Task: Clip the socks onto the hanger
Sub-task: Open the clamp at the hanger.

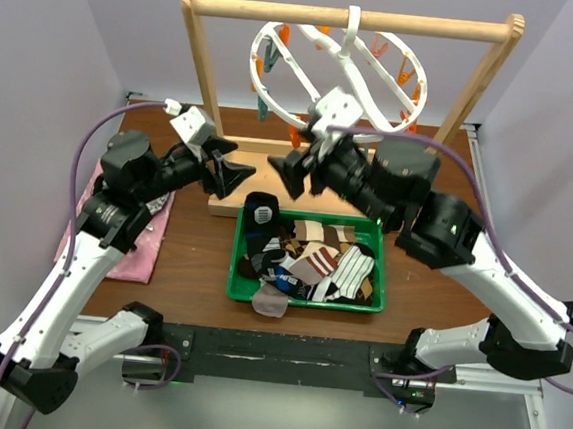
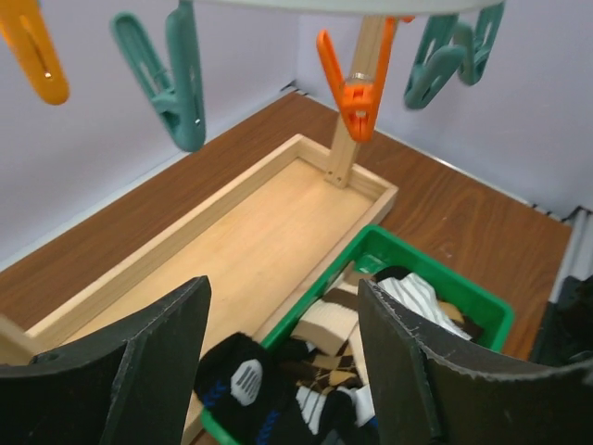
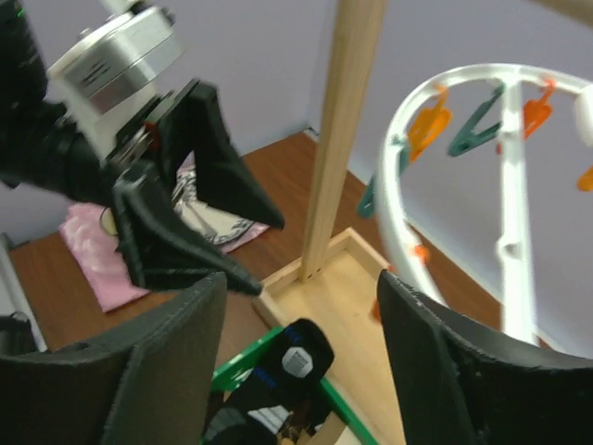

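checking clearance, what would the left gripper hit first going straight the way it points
Probably the right arm or the stand's far post, though depth is unclear.

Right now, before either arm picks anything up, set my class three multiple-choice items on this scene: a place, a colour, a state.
1. Where are the soft patterned fabric socks?
A. Clipped to the white plastic ring hanger.
B. In the green plastic tray.
C. Gripped by an arm.

2. What colours are the hanger's small pegs?
A. Orange and teal.
B. Red and yellow.
C. Black and white.

3. How are the left gripper and right gripper?
A. Both shut on socks.
B. One open, one shut.
C. Both open, empty.

Answers: 1 B, socks fill the tray; 2 A, both colours hang from the ring; 3 C, wrist views show parted, empty fingers.
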### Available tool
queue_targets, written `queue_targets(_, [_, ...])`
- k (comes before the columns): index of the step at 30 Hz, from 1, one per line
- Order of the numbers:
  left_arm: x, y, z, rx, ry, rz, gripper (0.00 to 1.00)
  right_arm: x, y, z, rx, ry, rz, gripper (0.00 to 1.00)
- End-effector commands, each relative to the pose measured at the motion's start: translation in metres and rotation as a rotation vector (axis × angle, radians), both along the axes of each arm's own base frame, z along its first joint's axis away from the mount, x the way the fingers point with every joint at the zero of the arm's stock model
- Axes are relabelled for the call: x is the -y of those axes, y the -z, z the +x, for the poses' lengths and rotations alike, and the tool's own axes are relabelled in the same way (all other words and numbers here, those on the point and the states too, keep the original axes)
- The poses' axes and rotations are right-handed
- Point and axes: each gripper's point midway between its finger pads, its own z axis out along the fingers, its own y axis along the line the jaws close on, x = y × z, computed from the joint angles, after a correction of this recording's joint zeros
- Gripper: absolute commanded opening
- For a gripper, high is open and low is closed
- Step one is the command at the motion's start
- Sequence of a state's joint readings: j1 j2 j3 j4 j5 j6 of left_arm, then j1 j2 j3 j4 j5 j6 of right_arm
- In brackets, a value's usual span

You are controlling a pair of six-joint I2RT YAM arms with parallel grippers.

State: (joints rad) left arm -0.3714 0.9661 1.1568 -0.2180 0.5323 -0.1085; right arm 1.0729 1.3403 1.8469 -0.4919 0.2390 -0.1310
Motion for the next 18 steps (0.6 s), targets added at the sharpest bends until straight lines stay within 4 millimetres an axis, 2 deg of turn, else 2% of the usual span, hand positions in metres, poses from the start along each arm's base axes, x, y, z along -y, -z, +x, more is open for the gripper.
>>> queue_targets(1, [-0.022, 0.007, 0.005, 0.077, -0.108, 0.07, 0.7, -0.009, 0.043, -0.033, -0.045, -0.009, -0.052, 0.65])
queue_targets(2, [-0.02, 0.007, 0.006, 0.087, -0.104, 0.068, 0.7, -0.005, 0.039, -0.039, -0.051, -0.01, -0.009, 0.61])
queue_targets(3, [-0.02, 0.005, 0.007, 0.092, -0.101, 0.064, 0.7, -0.009, 0.059, -0.041, -0.071, -0.007, -0.03, 0.59])
queue_targets(4, [-0.018, 0.003, 0.01, 0.1, -0.1, 0.062, 0.69, -0.004, 0.058, -0.044, -0.076, -0.009, -0.001, 0.58])
queue_targets(5, [-0.018, 0.001, 0.011, 0.103, -0.1, 0.06, 0.68, -0.005, 0.058, -0.043, -0.081, -0.005, 0.036, 0.57])
queue_targets(6, [-0.017, 0.0, 0.012, 0.106, -0.096, 0.059, 0.67, -0.005, 0.075, -0.039, -0.091, 0.021, 0.016, 0.56])
queue_targets(7, [-0.016, -0.002, 0.015, 0.128, -0.095, 0.075, 0.66, -0.005, 0.08, -0.036, -0.09, 0.039, 0.017, 0.55])
queue_targets(8, [-0.016, -0.003, 0.016, 0.132, -0.093, 0.074, 0.65, -0.005, 0.079, -0.032, -0.071, 0.055, 0.028, 0.52])
queue_targets(9, [-0.014, -0.004, 0.015, 0.137, -0.082, 0.074, 0.65, -0.007, 0.091, -0.03, -0.061, 0.061, 0.004, 0.47])
queue_targets(10, [-0.013, -0.003, 0.017, 0.134, -0.077, 0.076, 0.65, -0.002, 0.092, -0.022, -0.04, 0.121, 0.01, 0.45])
queue_targets(11, [-0.013, -0.004, 0.017, 0.131, -0.079, 0.074, 0.65, 0.0, 0.08, -0.016, 0.015, 0.145, 0.055, 0.45])
queue_targets(12, [-0.012, -0.004, 0.017, 0.129, -0.074, 0.075, 0.65, 0.003, 0.09, -0.006, 0.031, 0.173, 0.041, 0.46])
queue_targets(14, [-0.011, -0.003, 0.017, 0.126, -0.07, 0.079, 0.66, 0.0, 0.081, 0.006, 0.062, 0.154, 0.102, 0.48])
queue_targets(15, [-0.012, -0.003, 0.018, 0.125, -0.072, 0.081, 0.66, 0.007, 0.084, 0.023, 0.067, 0.161, 0.108, 0.5])
queue_targets(17, [-0.013, -0.003, 0.017, 0.137, -0.075, 0.088, 0.67, 0.003, 0.076, 0.03, 0.091, 0.111, 0.175, 0.52])
queue_targets(18, [-0.014, -0.004, 0.017, 0.141, -0.079, 0.091, 0.67, 0.008, 0.083, 0.038, 0.099, 0.122, 0.175, 0.53])
